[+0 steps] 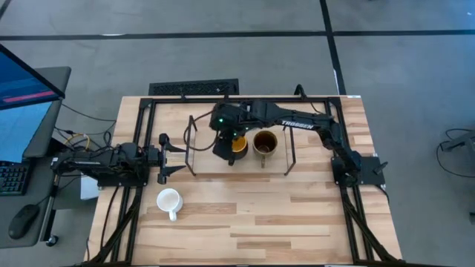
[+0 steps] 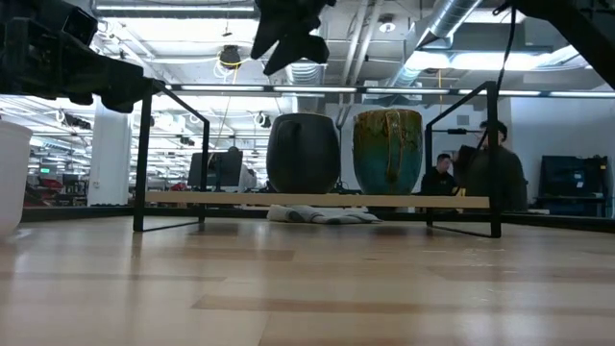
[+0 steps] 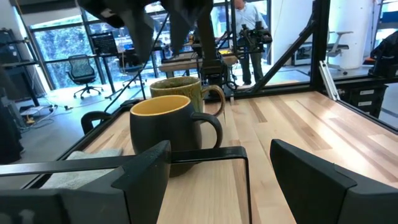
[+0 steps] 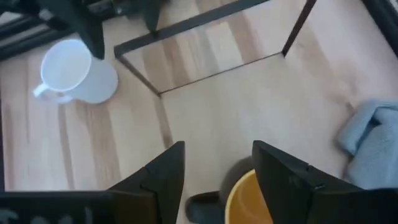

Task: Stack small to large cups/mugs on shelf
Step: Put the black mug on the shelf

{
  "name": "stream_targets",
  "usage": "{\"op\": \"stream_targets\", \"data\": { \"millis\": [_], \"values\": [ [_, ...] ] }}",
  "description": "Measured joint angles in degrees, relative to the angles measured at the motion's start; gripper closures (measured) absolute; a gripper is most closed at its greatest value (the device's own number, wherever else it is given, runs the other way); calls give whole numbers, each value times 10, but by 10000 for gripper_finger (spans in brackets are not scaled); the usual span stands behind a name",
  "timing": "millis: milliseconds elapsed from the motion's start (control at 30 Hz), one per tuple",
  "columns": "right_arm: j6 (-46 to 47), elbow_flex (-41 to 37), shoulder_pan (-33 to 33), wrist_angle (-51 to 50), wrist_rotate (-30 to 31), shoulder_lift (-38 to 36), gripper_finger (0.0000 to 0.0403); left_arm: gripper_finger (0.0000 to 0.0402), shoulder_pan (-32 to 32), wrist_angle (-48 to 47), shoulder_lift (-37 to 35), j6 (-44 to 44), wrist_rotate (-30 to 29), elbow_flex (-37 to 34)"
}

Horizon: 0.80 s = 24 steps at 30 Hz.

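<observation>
A dark mug with a yellow inside (image 1: 237, 145) and a brown mug (image 1: 265, 142) stand upright side by side on the wooden base of the wire shelf (image 2: 317, 199). A small white mug (image 1: 169, 200) stands on the table, nearer than the shelf's left end. My right gripper (image 4: 217, 152) is open and points down just above the dark mug (image 4: 249, 199), clear of it in the low view (image 2: 288, 38). My left gripper (image 3: 217, 168) is open and empty, level, at the shelf's left end frame (image 3: 242, 162), facing the dark mug (image 3: 168, 134).
A grey cloth (image 4: 373, 143) lies on the table behind the shelf. A large black metal frame (image 1: 141, 126) edges the table. Bare wood (image 1: 282, 215) spreads across the table's near half. People stand in the room beyond (image 2: 490, 163).
</observation>
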Motion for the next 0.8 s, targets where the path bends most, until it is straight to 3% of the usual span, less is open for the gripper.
{"op": "stream_targets", "data": {
  "millis": [400,800],
  "values": [
    [12,-10,68,-27,-6,4,193,136,0,0,0,-1,1,0],
    [5,-8,58,-21,5,64,193,136,0,2,5,0,2,0]
  ]
}}
